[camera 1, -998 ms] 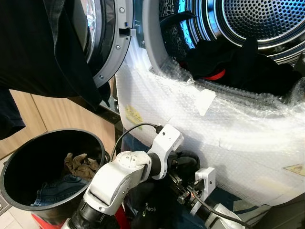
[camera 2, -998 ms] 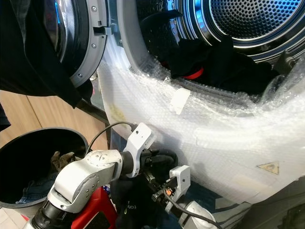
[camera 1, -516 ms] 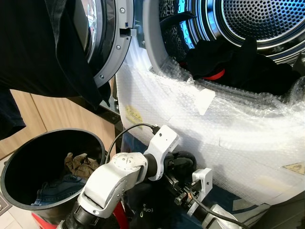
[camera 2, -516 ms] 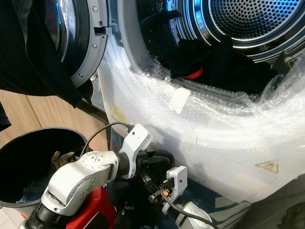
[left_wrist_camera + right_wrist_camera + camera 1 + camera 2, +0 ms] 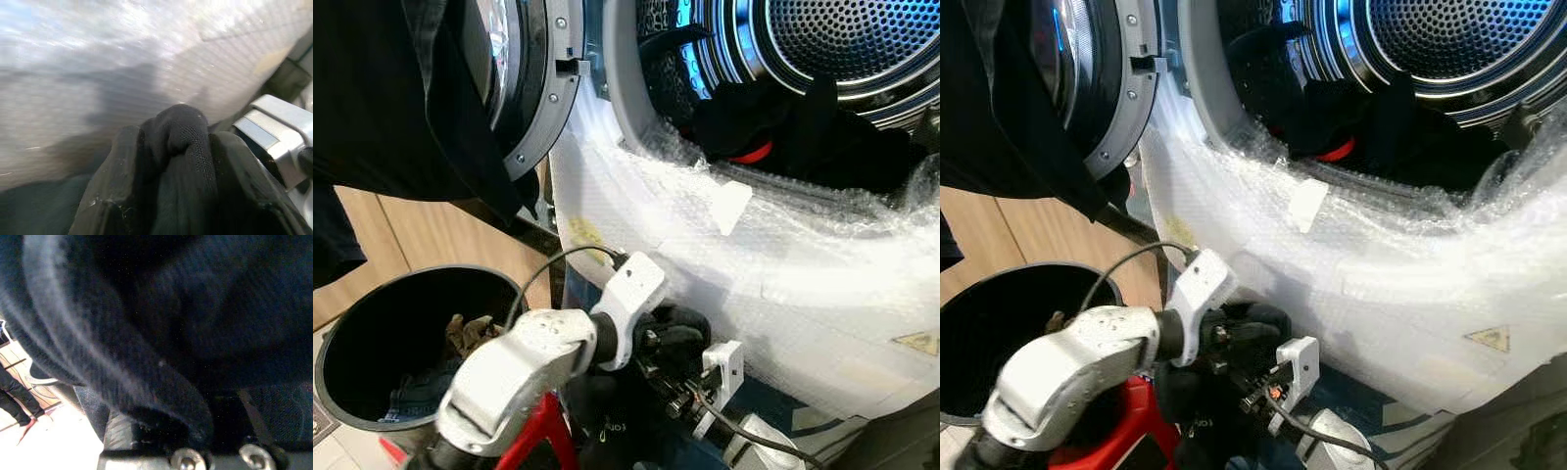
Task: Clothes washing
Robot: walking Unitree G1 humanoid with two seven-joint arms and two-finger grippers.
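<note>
Carriers: 1 washer drum and 1 black bin.
The open washing machine, its front wrapped in bubble wrap, holds dark clothes with a red patch in its perforated drum. Beside it on the floor stands a black bin holding a brown rag and blue denim.

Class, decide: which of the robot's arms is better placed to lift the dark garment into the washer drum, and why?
Left, probably. The left tool is shut on the dark garment, just below the bubble-wrapped washer front. The right tool's grip is hidden by dark cloth.
</note>
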